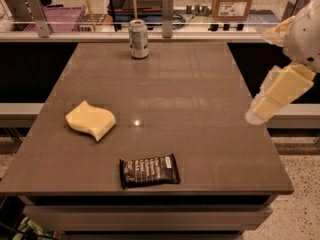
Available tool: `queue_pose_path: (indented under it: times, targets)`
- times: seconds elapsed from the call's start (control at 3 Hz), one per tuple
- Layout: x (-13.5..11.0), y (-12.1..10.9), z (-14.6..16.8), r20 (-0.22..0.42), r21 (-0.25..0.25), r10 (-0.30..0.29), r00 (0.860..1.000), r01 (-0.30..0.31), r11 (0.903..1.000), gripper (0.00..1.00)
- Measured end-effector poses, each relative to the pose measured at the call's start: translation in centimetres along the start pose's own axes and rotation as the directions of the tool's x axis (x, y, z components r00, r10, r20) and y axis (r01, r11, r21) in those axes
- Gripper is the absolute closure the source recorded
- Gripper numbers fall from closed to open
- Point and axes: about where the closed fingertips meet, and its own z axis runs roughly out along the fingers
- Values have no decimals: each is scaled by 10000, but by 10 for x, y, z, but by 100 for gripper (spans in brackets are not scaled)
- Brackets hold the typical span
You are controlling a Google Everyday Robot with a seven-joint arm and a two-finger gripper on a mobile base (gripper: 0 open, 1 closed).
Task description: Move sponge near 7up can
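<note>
The pale yellow sponge [90, 120] lies flat on the left part of the brown table [200, 109]. The 7up can [138, 39] stands upright near the table's far edge, left of centre, well apart from the sponge. My gripper [274, 96] hangs in the air at the right edge of the view, over the table's right edge. It points down and to the left, is far from both the sponge and the can, and holds nothing that I can see.
A black snack-bar wrapper [149, 171] lies near the table's front edge. A rail with posts [167, 8] runs behind the table, with a cardboard box [232, 3] and a purple crate [64, 18] beyond it.
</note>
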Motion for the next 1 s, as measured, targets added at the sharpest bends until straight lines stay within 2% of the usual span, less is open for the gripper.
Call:
queue_pose_path:
  times: [0.33,0.67,1.0]
  targets:
    - [-32,8,19,1986,-433,567,9784,-490,9979,0]
    - [-52,16,27,2930,-677,737,9533,-562,9961,0]
    - [-73,34,36,3825,-776,1042,9180,-804,9937,0]
